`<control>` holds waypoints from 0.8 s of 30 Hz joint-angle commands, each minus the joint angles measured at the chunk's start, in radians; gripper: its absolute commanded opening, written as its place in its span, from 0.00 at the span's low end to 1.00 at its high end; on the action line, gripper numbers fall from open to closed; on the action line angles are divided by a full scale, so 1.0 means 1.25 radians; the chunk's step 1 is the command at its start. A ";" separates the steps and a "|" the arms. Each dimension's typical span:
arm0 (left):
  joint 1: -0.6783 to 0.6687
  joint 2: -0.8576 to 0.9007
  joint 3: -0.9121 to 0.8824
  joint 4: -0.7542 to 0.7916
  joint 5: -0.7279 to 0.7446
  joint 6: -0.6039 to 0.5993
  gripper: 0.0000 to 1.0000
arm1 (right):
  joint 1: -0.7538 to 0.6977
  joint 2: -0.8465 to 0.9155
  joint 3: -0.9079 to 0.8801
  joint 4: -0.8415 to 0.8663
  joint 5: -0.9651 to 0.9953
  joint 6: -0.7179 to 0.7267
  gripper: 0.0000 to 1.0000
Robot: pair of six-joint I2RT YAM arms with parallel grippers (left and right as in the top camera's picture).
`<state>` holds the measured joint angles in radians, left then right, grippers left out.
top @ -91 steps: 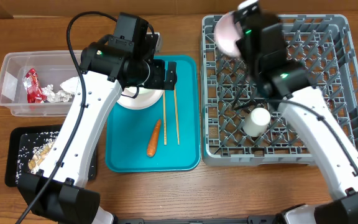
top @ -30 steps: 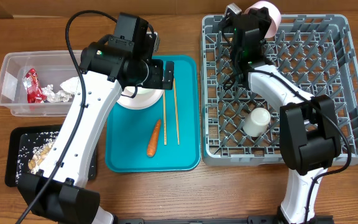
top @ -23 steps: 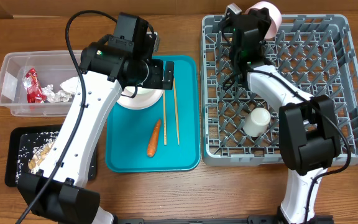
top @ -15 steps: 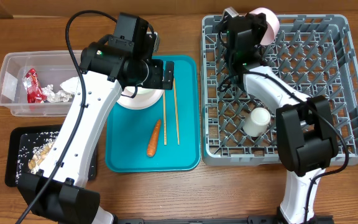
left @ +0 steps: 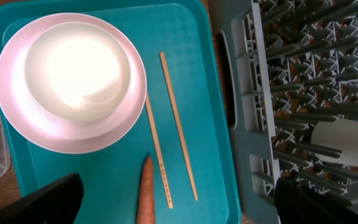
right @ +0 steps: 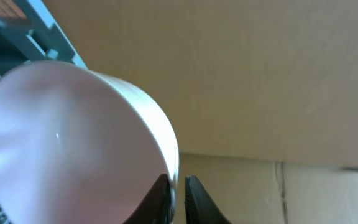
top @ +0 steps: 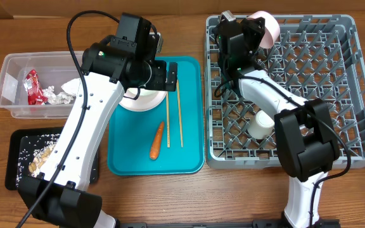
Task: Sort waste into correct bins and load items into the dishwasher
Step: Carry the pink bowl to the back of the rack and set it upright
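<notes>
On the wooden tabletop point(top: 170, 196), at the far left corner of the grey dish rack point(top: 334, 76), the right pincer point(right: 179, 193) stands narrow, its two fingers on either side of the rim of one pink bowl point(top: 270, 28), which is tipped on edge above the rack wall. One small white cup point(top: 262, 123) lies among the pegs in the rack's near left part; the pegs to its right stand open. The teal tray point(top: 125, 158) sits just beside the rack's left wall and carries one plate point(left: 17, 112) with a second bowl point(left: 76, 68) on it, two chopsticks point(top: 180, 120) lying side by side, and one carrot point(top: 156, 140) just left of them. The tray's near left corner is bare. The left pincer point(left: 176, 202) hangs wide over the tray, holding nothing. At the left edge, the clear tub point(top: 11, 82) holds one red wrapper point(top: 32, 87), a napkin point(top: 70, 85) and foil point(top: 52, 96). In front of it, the black tray point(top: 18, 164) holds rice scraps point(top: 43, 155).
</notes>
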<state>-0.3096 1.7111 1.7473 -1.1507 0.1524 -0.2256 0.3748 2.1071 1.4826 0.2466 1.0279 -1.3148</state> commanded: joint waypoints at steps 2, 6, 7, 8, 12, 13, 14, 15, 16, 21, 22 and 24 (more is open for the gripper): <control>0.002 -0.014 0.019 0.002 -0.005 0.013 1.00 | 0.016 0.011 0.008 0.004 0.079 0.095 0.13; 0.002 -0.014 0.019 0.002 -0.005 0.013 1.00 | 0.026 0.011 0.008 -0.021 0.108 0.116 0.12; 0.002 -0.014 0.019 0.002 -0.005 0.013 1.00 | 0.030 0.011 0.008 -0.030 0.115 0.116 0.13; 0.002 -0.014 0.019 0.002 -0.005 0.013 1.00 | 0.034 0.011 0.008 -0.038 0.121 0.117 0.12; 0.002 -0.014 0.019 0.002 -0.005 0.013 1.00 | 0.049 0.011 0.008 -0.056 0.143 0.159 0.12; 0.002 -0.014 0.019 0.002 -0.005 0.013 1.00 | 0.050 0.011 0.008 -0.064 0.150 0.174 0.11; 0.002 -0.014 0.019 0.002 -0.005 0.013 1.00 | 0.051 0.011 0.008 -0.070 0.157 0.187 0.06; 0.002 -0.014 0.019 0.002 -0.005 0.013 1.00 | 0.051 0.011 0.008 -0.076 0.161 0.198 0.04; 0.002 -0.014 0.019 0.002 -0.005 0.013 1.00 | 0.051 0.011 0.008 -0.088 0.166 0.215 0.04; 0.002 -0.014 0.019 0.002 -0.005 0.013 1.00 | 0.051 0.011 0.008 -0.146 0.204 0.289 0.04; 0.002 -0.014 0.019 0.002 -0.005 0.013 1.00 | 0.051 0.011 0.008 -0.155 0.209 0.300 0.04; 0.002 -0.014 0.019 0.002 -0.005 0.013 1.00 | 0.051 0.011 0.008 -0.170 0.224 0.334 0.04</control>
<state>-0.3096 1.7111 1.7473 -1.1507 0.1524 -0.2256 0.4400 2.1071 1.4826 0.0425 1.2507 -0.9997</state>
